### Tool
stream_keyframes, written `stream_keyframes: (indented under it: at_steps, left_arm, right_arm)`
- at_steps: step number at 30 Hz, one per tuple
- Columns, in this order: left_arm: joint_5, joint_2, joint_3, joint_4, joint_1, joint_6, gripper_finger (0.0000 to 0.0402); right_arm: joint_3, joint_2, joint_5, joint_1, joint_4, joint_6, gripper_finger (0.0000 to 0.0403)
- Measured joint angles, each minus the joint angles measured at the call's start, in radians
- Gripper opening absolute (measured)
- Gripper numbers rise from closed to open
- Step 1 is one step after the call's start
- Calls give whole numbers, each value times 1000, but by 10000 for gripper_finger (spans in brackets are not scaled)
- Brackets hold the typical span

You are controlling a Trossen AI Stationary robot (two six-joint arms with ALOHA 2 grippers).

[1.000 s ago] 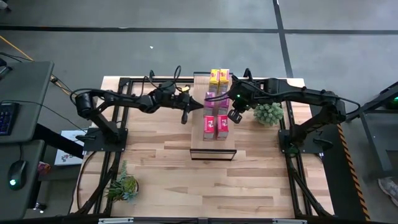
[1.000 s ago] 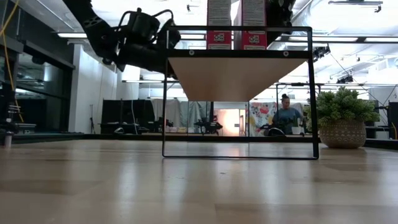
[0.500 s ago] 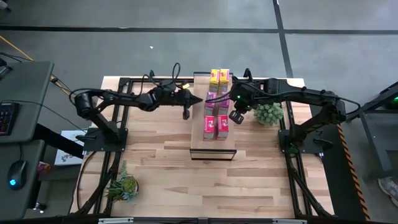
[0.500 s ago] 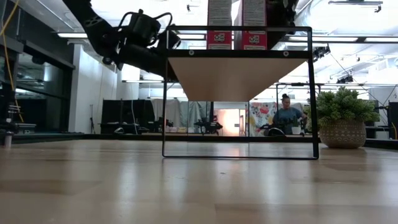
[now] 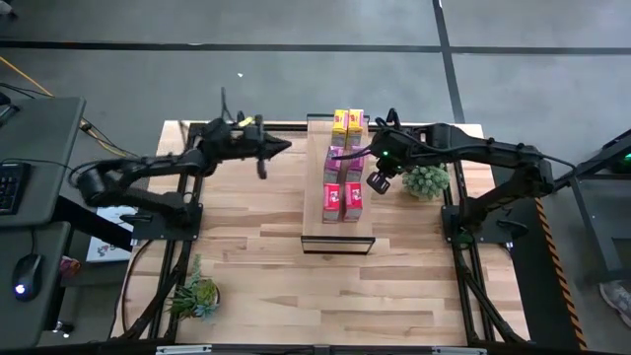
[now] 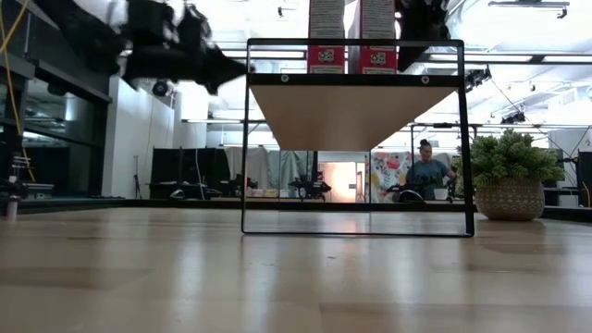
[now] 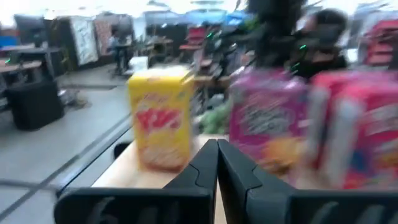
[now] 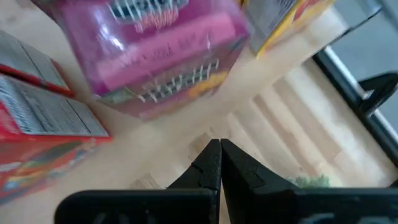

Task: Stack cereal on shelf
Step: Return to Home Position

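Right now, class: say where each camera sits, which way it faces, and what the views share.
High: overhead, facing straight down; shelf, cereal boxes, left gripper, right gripper.
Low: table height, facing level across; shelf underside, left arm upper left.
Left wrist: on left arm, facing boxes side-on; shut fingers.
Right wrist: on right arm, looking down on boxes; shut fingers.
Shared: all show cereal boxes.

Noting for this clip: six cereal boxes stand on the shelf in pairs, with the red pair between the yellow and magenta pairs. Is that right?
Not quite. The high view shows the magenta pair in the middle, between the yellow pair and the red pair. All six boxes do stand on the shelf in pairs.
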Motion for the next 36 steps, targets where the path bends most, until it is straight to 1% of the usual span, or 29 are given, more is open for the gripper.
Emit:
stream_keyframes:
  at_steps: [2, 4, 8, 10, 12, 15, 17, 19, 21, 25, 28, 31, 33, 34, 36]
  left_arm:
    - [0, -96, -10, -44, -45, -6, 0]
    - [0, -187, -11, -123, -111, 34, 0]
    - [-27, -327, -17, -364, -247, 96, 0]
    - [-39, -402, -55, -467, -309, 110, 0]
    - [-82, -483, -119, -508, -368, 106, 0]
    - [-184, -619, -249, -441, -439, 92, 0]
    - [-232, -704, -325, -395, -453, 61, 0]
    - [-238, -791, -385, -399, -454, 31, 0]
    - [-239, -874, -416, -424, -454, 1, 0]
    - [-248, -1028, -441, -546, -458, -34, 0]
    - [-295, -1126, -442, -672, -471, -37, 0]
    - [-325, -1203, -451, -749, -491, -40, 0]
    - [-325, -1250, -500, -713, -505, -72, 0]
    - [-327, -1258, -523, -697, -513, -87, 0]
    - [-340, -1242, -522, -725, -534, -104, 0]
  right_arm:
    - [0, -21, 26, 13, 20, -2, 0]
    - [0, -42, 49, 27, 44, -10, 0]
    - [0, -82, 64, 49, 82, -13, 0]
    - [0, -98, 80, 64, 84, -17, 0]
    - [0, -111, 119, 82, 84, -25, 0]
    - [0, -126, 150, 104, 85, -35, 0]
    - [0, -131, 149, 116, 85, -36, 0]
    - [0, -132, 148, 127, 84, -37, 0]
    - [0, -132, 148, 133, 79, -37, 0]
    - [0, -133, 148, 137, 78, -36, 0]
    - [0, -134, 141, 137, 77, -20, 0]
    - [0, -137, 121, 137, 69, -6, 0]
    - [0, -137, 112, 137, 68, 10, 0]
    - [0, -137, 110, 138, 66, 16, 0]
    - [0, -138, 98, 142, 66, 23, 0]
